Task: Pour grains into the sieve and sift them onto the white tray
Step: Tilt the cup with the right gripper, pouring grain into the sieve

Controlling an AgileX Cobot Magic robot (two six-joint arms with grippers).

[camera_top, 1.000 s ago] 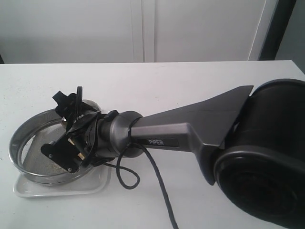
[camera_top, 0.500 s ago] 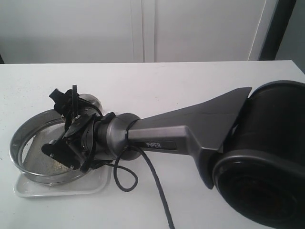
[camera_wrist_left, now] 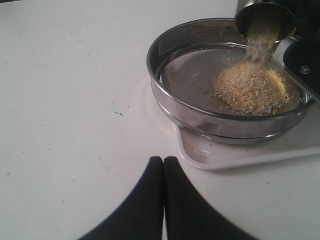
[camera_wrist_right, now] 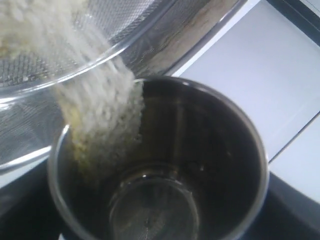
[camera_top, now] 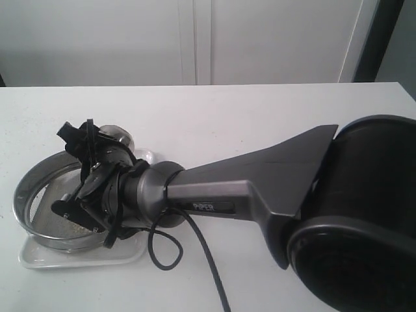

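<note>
The sieve (camera_wrist_left: 200, 117) rests on the white tray (camera_wrist_left: 235, 156), steel rim up and grey mesh showing. A heap of golden and beige grains (camera_wrist_left: 250, 90) lies on the mesh. More grains (camera_wrist_left: 260, 44) stream down from a small steel cup (camera_wrist_left: 265, 17) tipped over the sieve's far side. My right gripper (camera_top: 97, 162) is shut on that cup (camera_wrist_right: 200, 150), whose dark inside fills the right wrist view and hides the fingers. Grains (camera_wrist_right: 100, 115) slide over its lip. My left gripper (camera_wrist_left: 163, 161) is shut with nothing in it, above bare table short of the tray.
In the exterior view the right arm (camera_top: 260, 182) stretches across the white table (camera_top: 227, 123) to the sieve (camera_top: 29, 195) and tray (camera_top: 84, 257). A black cable (camera_top: 175, 250) loops under the arm. White cabinet doors stand behind the table.
The right wrist has rolled further over the sieve, so the cup is tipped more steeply.
</note>
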